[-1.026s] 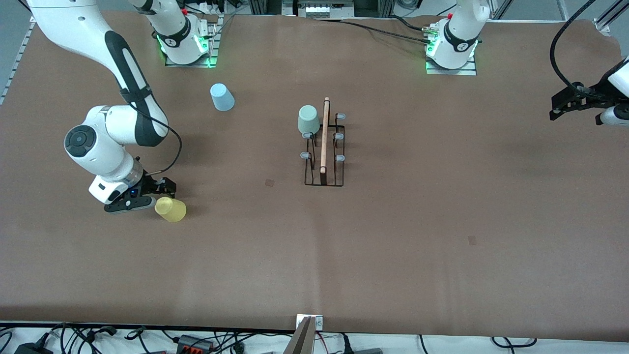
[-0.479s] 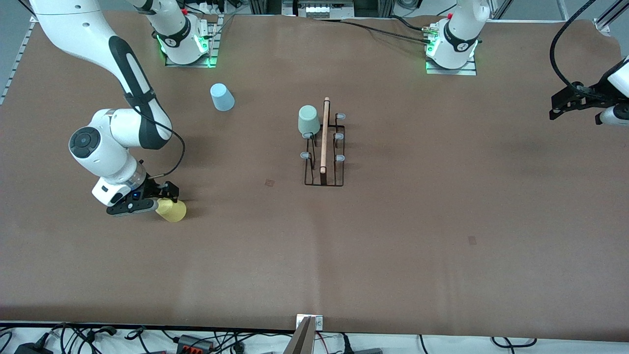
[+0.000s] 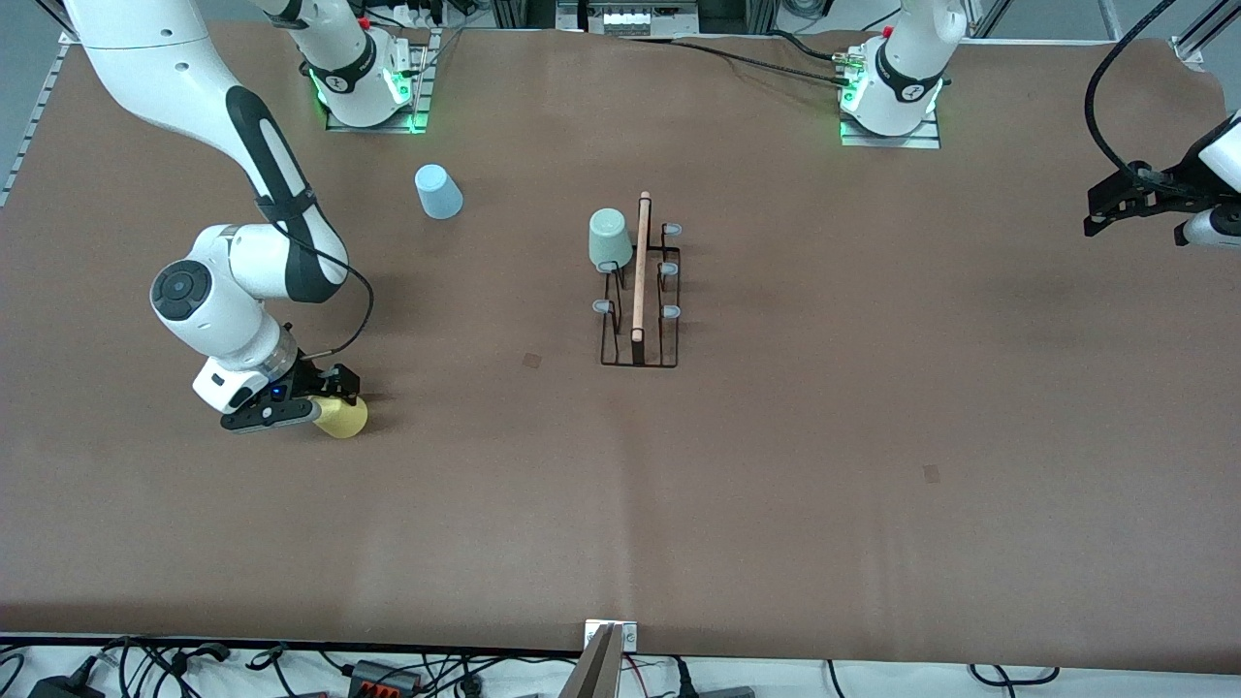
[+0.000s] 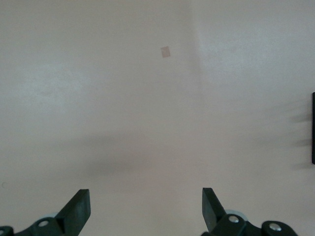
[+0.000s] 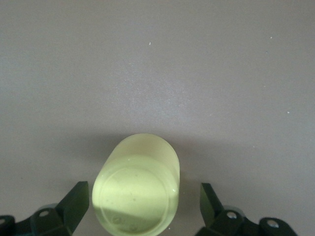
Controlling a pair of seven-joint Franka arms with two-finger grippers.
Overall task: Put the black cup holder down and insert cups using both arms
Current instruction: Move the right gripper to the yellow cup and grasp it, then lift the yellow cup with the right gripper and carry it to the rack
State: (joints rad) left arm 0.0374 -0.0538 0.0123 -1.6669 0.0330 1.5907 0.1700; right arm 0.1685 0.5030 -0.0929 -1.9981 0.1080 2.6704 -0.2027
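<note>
Yellow cup (image 3: 341, 418) framed by the right gripper (image 3: 320, 396) at the right arm's end of the table (image 3: 776, 485).

The cup stands between wide-spread fingers (image 5: 74, 204), not clamped. At mid-table the black cup holder (image 3: 640, 291) carries the mint green cup (image 3: 608, 237); the light blue cup (image 3: 438, 191) sits near the right arm's base. The left gripper (image 4: 146, 206) waits, spread wide over bare table.

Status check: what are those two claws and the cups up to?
Right gripper open, straddling yellow cup. Left gripper open, waiting at table edge. Mint cup on black cup holder; blue cup loose. Nothing blocking.
</note>
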